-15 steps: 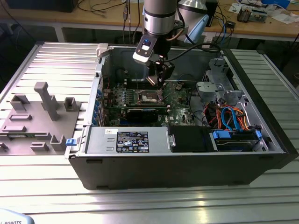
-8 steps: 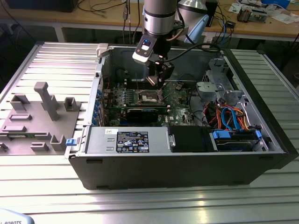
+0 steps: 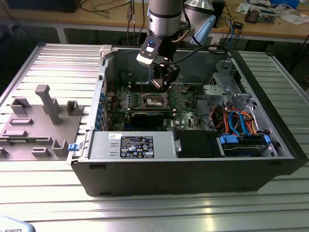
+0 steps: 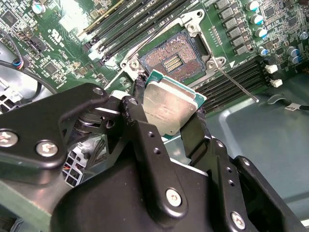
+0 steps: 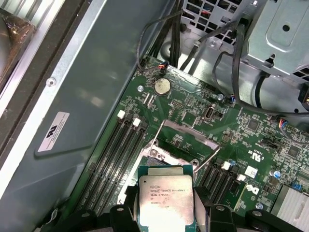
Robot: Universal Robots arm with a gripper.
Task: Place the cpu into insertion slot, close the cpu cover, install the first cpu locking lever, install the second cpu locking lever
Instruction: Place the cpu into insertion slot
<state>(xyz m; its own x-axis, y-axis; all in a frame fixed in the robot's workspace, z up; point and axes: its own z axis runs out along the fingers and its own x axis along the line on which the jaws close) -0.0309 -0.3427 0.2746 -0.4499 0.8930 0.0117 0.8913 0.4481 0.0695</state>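
Note:
The cpu [image 4: 170, 110], a flat silver-topped square chip on a green base, sits tilted between the black fingers [image 4: 193, 133] of my gripper [image 4: 169, 101], which is shut on its edges. It also shows at the first wrist view [image 5: 165, 195]. The insertion slot [image 4: 173, 57] lies open and bare on the green board, just beyond the chip, which hovers above it without touching. The cpu cover [image 5: 193, 134] stands swung up behind the slot. A thin locking lever [image 4: 236, 82] sticks out loose beside the socket. In the exterior view my gripper [image 3: 166, 91] hangs inside the computer case over the socket [image 3: 154, 101].
Long black memory slots [image 4: 120, 29] flank the socket on both sides. The grey case wall [image 5: 96, 96] rises close by. A silver power supply [image 3: 130, 145] and a drive cage with blue and orange cables [image 3: 241, 128] fill the case front. A grey fixture tray [image 3: 34, 125] lies outside.

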